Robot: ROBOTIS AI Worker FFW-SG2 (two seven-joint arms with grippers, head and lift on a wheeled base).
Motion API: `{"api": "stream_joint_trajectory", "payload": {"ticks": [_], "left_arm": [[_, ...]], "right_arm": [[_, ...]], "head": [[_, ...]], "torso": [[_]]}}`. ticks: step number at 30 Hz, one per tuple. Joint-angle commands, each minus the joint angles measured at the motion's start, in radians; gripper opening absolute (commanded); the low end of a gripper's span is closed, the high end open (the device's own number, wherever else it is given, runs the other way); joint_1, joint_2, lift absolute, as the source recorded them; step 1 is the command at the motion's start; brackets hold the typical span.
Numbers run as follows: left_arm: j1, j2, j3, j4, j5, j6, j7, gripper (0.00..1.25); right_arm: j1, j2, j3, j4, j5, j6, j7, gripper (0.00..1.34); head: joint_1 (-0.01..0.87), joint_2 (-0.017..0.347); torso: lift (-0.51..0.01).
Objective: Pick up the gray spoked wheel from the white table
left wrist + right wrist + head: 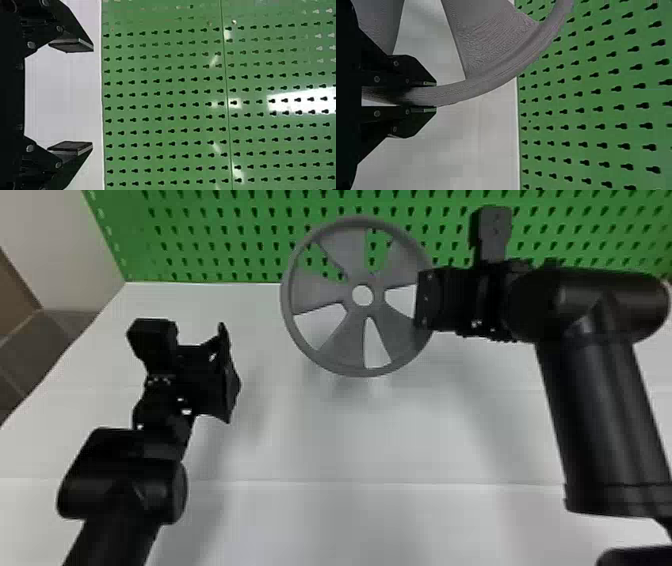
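While R pincer (423, 299) clamps gray wheel (342, 342) by its rim over counter (375, 430), it's nearly closed. L pincer (227, 375): wide open w/ nothing held.

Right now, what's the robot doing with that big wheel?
The robot's right gripper is shut on the rim of the gray wheel, pinching it between its two fingers. The wheel looks to be up off the white table, in front of the green board. The left gripper is open and empty, over on the robot's left side. So the wheel seems to be picked up, with just one arm.
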Motion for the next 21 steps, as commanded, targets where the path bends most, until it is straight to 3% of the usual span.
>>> {"api": "stream_joint_trajectory", "payload": {"ticks": [1,14,21], "left_arm": [[-0.001,0.000,-0.001,-0.007,0.008,0.000,0.000,0.86],[0.003,-0.005,-0.010,-0.030,0.020,0.000,0.015,0.86],[0.003,-0.013,-0.013,-0.034,0.022,-0.003,0.015,0.86]], "right_arm": [[0.060,0.001,0.000,-0.049,-0.017,-0.122,0.001,0.19],[0.207,-0.048,0.008,-0.104,-0.020,-0.469,0.011,0.15],[0.289,-0.044,0.005,-0.104,0.048,-0.688,0.012,0.15]], "head": [[0.779,0.071],[0.779,0.071],[0.779,0.071]], "torso": [[-0.097],[-0.097],[-0.097]]}}
